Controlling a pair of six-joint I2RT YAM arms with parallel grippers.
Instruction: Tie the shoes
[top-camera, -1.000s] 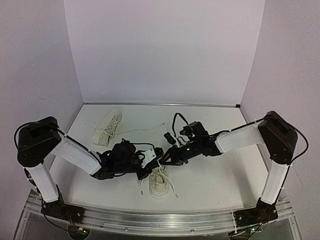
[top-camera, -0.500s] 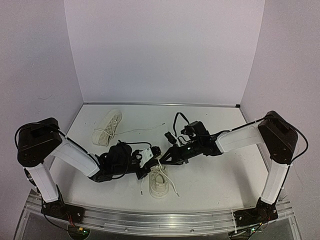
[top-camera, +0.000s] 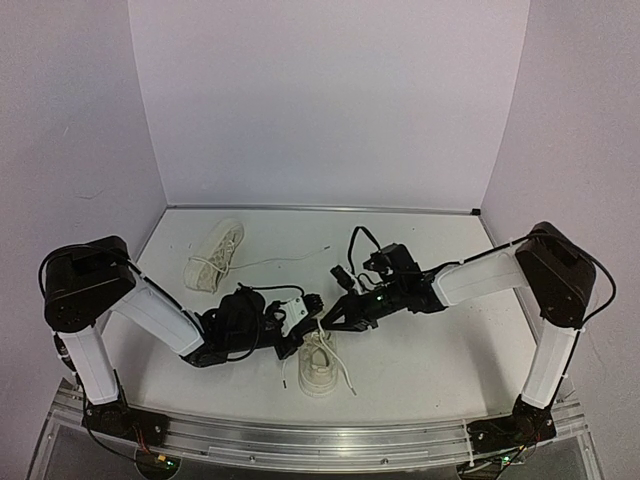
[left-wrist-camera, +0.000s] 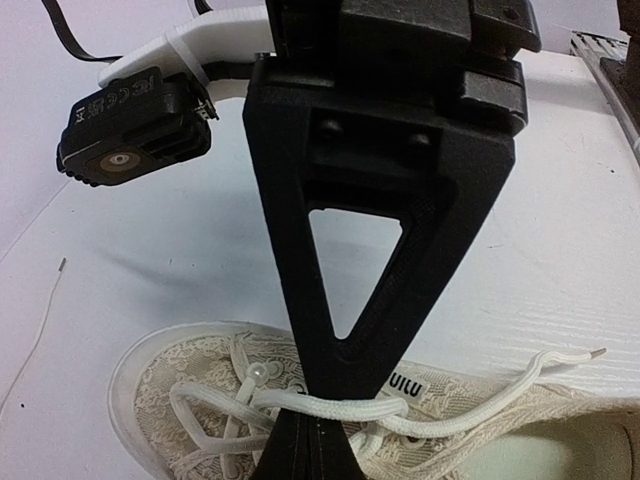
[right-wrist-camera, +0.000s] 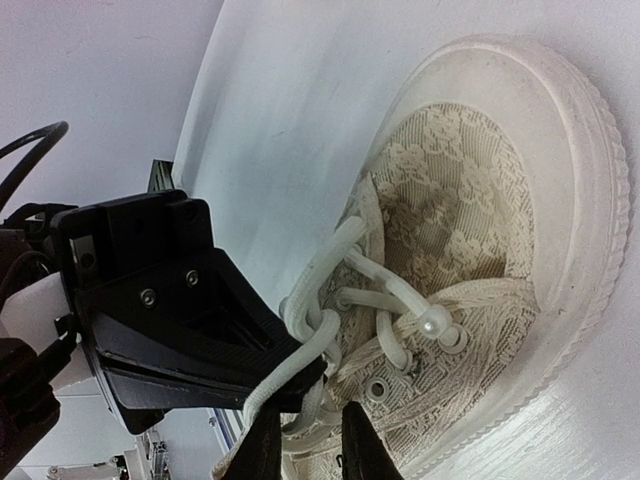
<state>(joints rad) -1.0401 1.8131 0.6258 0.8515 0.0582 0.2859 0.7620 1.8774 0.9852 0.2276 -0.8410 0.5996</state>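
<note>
**Left jaws pinch a lace over the near shoe; right jaws stand narrowly apart beside them**

The small cream-white canvas sneaker with a pale rubber sole (top-camera: 318, 368) sits on the white desk (top-camera: 440, 350), close to the near edge and between the two arms. Its toe points away from the arm bases. Its twin, a second cream-white lace-up sneaker (top-camera: 213, 255), lies well apart at the far left, with a loose lace trailing off to its right.

Both arms meet over the near shoe's eyelets. The left jaws are pressed fully together, and their tips clamp a long thin white lace (left-wrist-camera: 370, 408) just above the tongue. The right jaws hang just beside them with a narrow gap between the fingers (right-wrist-camera: 265, 440). A strand seems to run near that gap, but nothing is visibly pinched there.

Handling, as a judgement:
- **The shoe** looks light, with a soft lacy upper. A pull on the lace would likely drag or tip it rather than tighten anything, unless the pull is kept low or opposed by the other arm.
- **The lace** is limp, thin and probably slippery against hard fingers. It will sag and slip out of a loose grip.
- **Where to hold:** a free stretch of lace a little away from the eyelets, not the canvas and not the crossed bundle, where two strands could be caught at once.
- **The rubber sole** is the only stiff part, so it is the place to press if the shoe needs steadying.

No bow shows on the near shoe, so the tie looks to be at an early stage.
</note>
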